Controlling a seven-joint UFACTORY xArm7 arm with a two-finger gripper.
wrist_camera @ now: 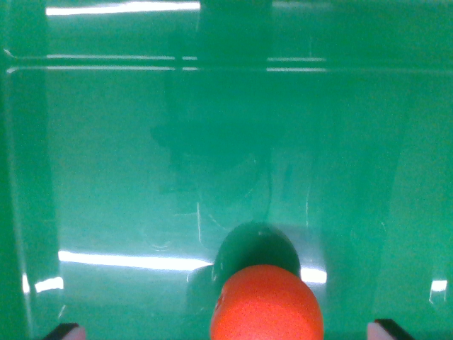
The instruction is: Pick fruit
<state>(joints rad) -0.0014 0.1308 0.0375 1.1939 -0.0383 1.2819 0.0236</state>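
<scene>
- The frame is almost wholly filled by a glossy green tray (106, 177), seen from above; a raised rim or fold line is seen running across the far side, well beyond the fruit, and a side wall is made out at the wrist view's left.
- The tray floor is judged hard, smooth and slick: bright strip reflections are thrown across it, one band just behind the fruit, and fine scratches are seen a little beyond the fruit.
- No other item is seen on the floor around the fruit, so room for an approach is judged ample on both sides.
- The orange-red fruit (267, 304) is found at the bottom edge, slightly towards the wrist view's right of centre, with its dark shadow just behind it; its lower part is cut off by the frame.
- The fruit is judged round, smooth-skinned and light, possibly a plastic model; rolling on the slick floor is considered likely if it is nudged off-centre.
- A hold across the widest part, on opposite flanks, is judged best.
- The gripper (228, 331) is shown only as two dark fingertips (65, 330) in the bottom corners, set wide apart on either side of the fruit and clear of it; nothing is held.
</scene>
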